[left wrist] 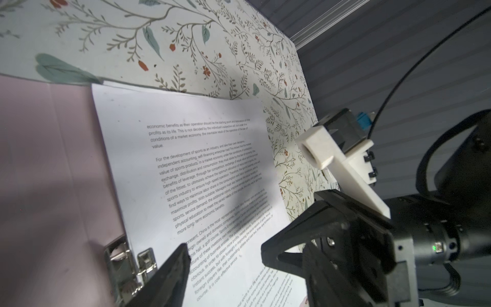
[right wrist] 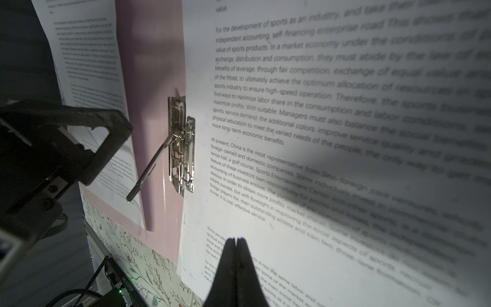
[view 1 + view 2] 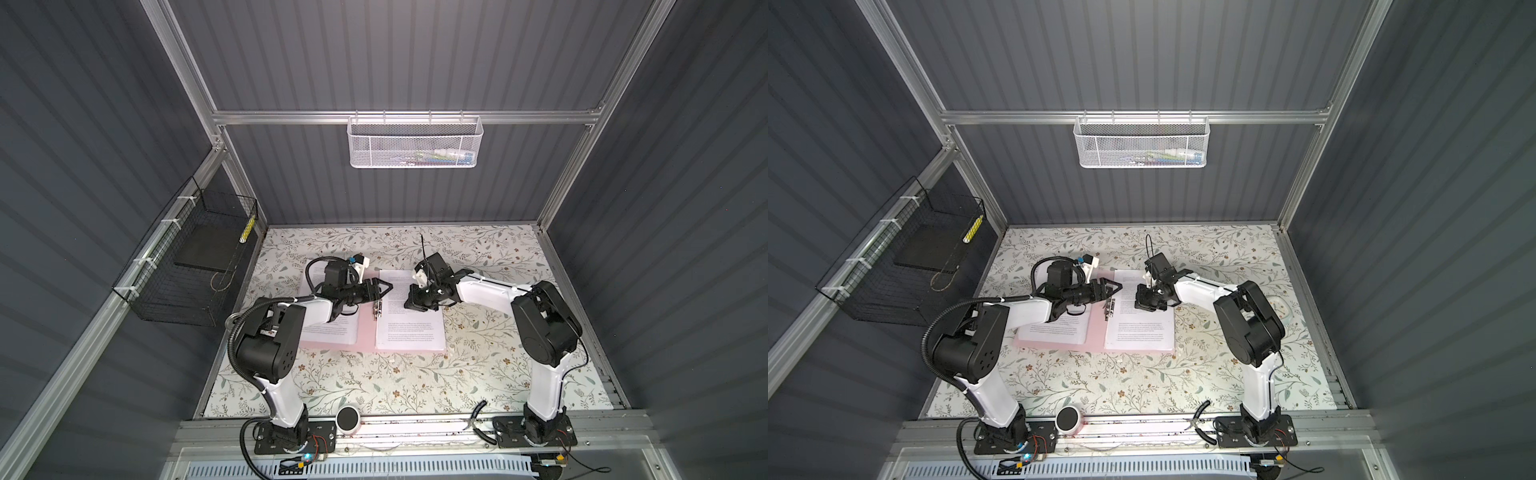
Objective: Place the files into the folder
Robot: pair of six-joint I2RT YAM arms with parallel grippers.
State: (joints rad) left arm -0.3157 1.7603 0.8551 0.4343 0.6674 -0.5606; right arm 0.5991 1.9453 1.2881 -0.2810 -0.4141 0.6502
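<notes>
The pink folder lies open on the floral table in both top views. One white printed sheet of the files lies on its right half, another on its left half. The silver clip sits at the spine with its lever raised. My left gripper hovers open over the spine beside the clip, holding nothing. My right gripper is shut, tips pointing down at the right sheet.
A black wire basket holding a dark slab hangs on the left wall. A white mesh basket hangs on the back wall. A round black-and-white puck and black-handled pliers lie at the front edge.
</notes>
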